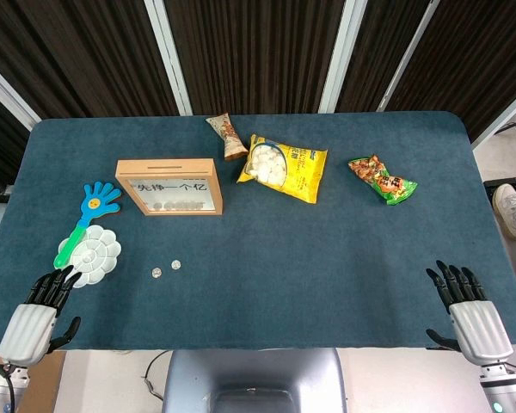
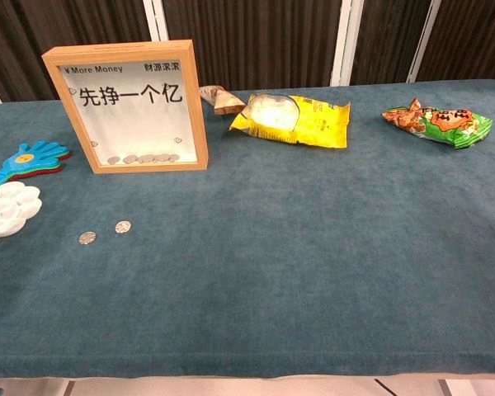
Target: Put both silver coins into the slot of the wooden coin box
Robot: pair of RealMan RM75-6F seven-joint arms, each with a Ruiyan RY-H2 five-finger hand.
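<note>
Head and chest views. I see two small, round silver coins lying flat on the blue cloth of the table, side by side but not touching, ahead of and inboard from my left hand's fingertips. The wooden coin box stands upright well beyond them: a pale frame with a clear front pane bearing Chinese characters, a row of coins resting inside along its bottom, and what appears to be a slot on its top edge. My left hand hovers above the near table edge, fingers extended and slightly apart, holding nothing; a white flower-shaped palette lies just beyond its fingertips. My right hand mirrors it at the opposite near corner, fingers apart, empty.
</note>
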